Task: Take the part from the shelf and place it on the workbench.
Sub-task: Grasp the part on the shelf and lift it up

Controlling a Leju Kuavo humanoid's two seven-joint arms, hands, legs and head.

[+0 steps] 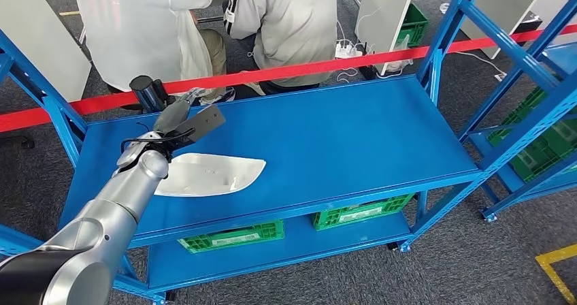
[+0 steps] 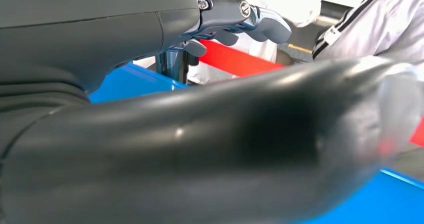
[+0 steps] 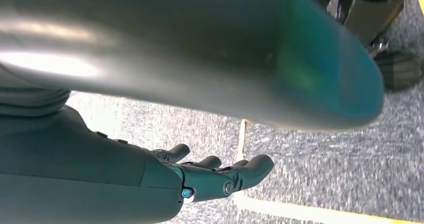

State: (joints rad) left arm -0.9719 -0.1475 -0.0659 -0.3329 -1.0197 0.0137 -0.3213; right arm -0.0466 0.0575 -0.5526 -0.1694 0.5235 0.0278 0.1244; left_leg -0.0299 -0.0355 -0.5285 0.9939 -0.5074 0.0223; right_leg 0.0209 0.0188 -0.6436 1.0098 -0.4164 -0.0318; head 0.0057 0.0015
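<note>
while my left hand [image 1: 178,116] hovers over the left end of the blue metal shelf [image 1: 354,141], the step i judge to be in hand is reaching down for the glossy white curved plastic part [image 1: 211,174], which lies flat on the shelf top just nearer to me than the hand, partly hidden by my silver forearm. to do this well i should bring the hand back and lower it over the part's broad middle, not its tapered point, since a thin, smooth shell like that will likely slide on the painted steel if i push it sideways; closing from above and below an edge seems safer than pressing down. the dark flat plate at my wrist juts toward the red barrier tape [image 1: 286,72], and two people sit just beyond it, so i would keep the reach short. my left hand holds nothing: its fingers are stretched forward and apart in the wrist view, touching neither part nor shelf as far as i can see. my right hand [image 3: 220,176] hangs over grey carpet beside a yellow floor line, fingers loosely extended, empty. the workbench is not something i can pick out.
</note>
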